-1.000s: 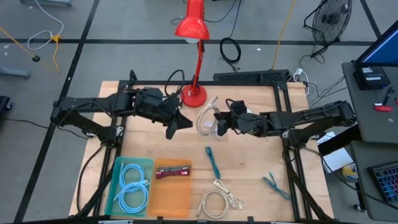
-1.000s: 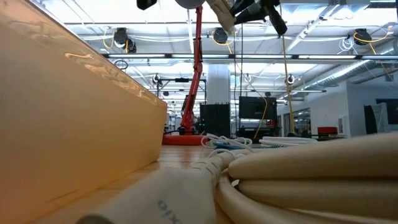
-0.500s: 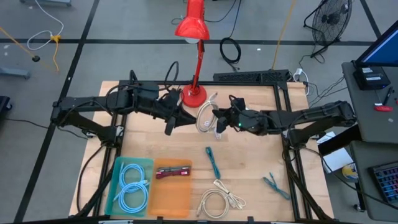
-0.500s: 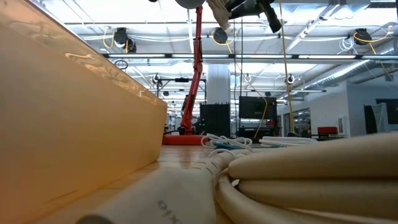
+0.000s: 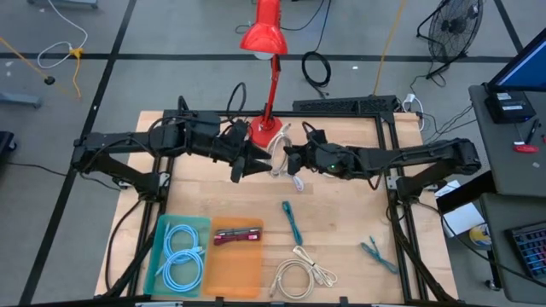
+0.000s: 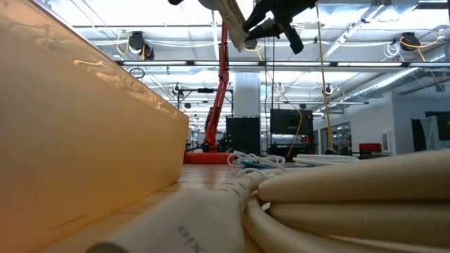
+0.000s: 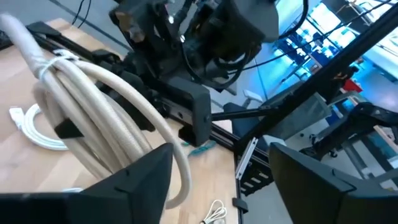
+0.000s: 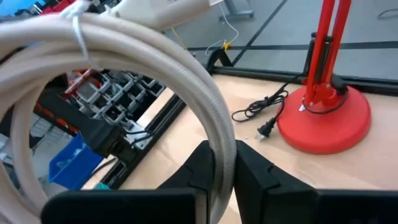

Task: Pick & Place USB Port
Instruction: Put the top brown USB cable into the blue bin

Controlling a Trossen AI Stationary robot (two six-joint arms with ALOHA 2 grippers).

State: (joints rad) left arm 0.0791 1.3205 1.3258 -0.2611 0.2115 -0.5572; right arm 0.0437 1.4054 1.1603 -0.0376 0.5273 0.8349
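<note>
A beige USB cable wound into a coil (image 5: 276,157) and tied with a white tie (image 8: 77,20) hangs above the table's far middle, just in front of the red lamp's base (image 5: 266,130). My right gripper (image 5: 287,159) is shut on it, coming from the table's right. My left gripper (image 5: 247,160) faces it from the left, open wide. In the left wrist view the coil (image 7: 93,118) stands just ahead of one finger (image 7: 146,180) of my left gripper (image 7: 221,155). My right gripper pinches one side of the coil's loops (image 8: 222,134) between its two fingers (image 8: 252,171). The fingers come nearly level from the table's right and lie across the strands. The coil is lifted clear of the table. Whether my left gripper's finger touches the coil, I cannot tell.
A thin white cable (image 7: 28,124) lies on the wood under the coil. Near the front edge stand a teal tray with blue cables (image 5: 179,256) and an orange tray (image 5: 236,260). A teal cable (image 5: 293,222), another beige coil (image 5: 299,275) and a teal piece (image 5: 373,250) lie to the right.
My right gripper has carried the coil toward the table's left, up to my left gripper. My left gripper has opened wide and stayed almost where it was. The coil stays clear of the table.
</note>
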